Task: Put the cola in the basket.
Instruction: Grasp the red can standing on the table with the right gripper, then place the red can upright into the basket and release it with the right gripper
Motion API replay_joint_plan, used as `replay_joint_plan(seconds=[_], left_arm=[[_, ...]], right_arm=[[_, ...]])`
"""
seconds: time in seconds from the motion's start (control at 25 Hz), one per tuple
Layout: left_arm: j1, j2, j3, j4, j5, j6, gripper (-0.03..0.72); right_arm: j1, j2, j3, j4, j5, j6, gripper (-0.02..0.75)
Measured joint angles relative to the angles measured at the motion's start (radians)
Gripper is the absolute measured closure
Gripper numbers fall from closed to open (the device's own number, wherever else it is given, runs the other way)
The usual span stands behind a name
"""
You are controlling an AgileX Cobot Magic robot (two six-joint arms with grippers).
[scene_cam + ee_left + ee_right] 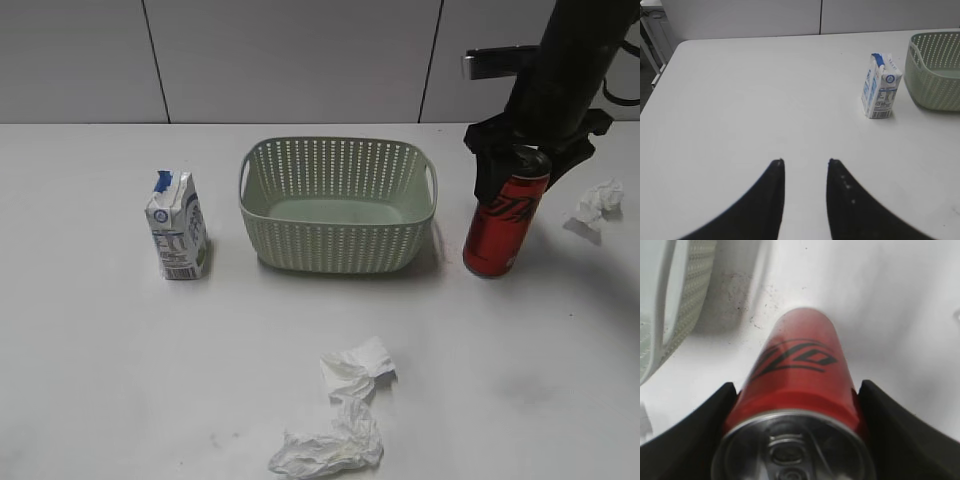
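Flanking the basket (338, 206): carton (177, 227) left, gripped cola (505, 220) right

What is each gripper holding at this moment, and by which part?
The right gripper clasps the cola by its upper body just below the silver rim, fingers on both sides; the can stands on the table. The left gripper is open, holding nothing.
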Motion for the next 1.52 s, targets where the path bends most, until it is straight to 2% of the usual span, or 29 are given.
replay_joint_plan(seconds=[0.4, 0.76, 0.88, 1.04, 1.28, 1.52], left_arm=[[0.000, 0.000, 0.000, 0.000, 0.000, 0.000, 0.458], [0.000, 0.000, 0.000, 0.000, 0.000, 0.000, 0.458], [0.000, 0.000, 0.000, 0.000, 0.000, 0.000, 0.458], [0.000, 0.000, 0.000, 0.000, 0.000, 0.000, 0.458], [0.000, 0.000, 0.000, 0.000, 0.000, 0.000, 0.458], [0.000, 0.000, 0.000, 0.000, 0.000, 0.000, 0.458]], right_arm=[[0.001, 0.002, -0.030, -0.013, 0.034, 0.009, 0.214], [0.017, -0.029, -0.286, -0.030, 0.044, 0.011, 0.214], [0.061, -0.042, -0.366, -0.037, 0.047, 0.011, 0.214], [0.165, -0.041, -0.441, -0.060, 0.049, 0.011, 0.214], [0.284, -0.026, -0.457, -0.074, 0.053, 0.011, 0.214], [0.351, 0.098, -0.461, -0.104, 0.054, 0.011, 0.214]])
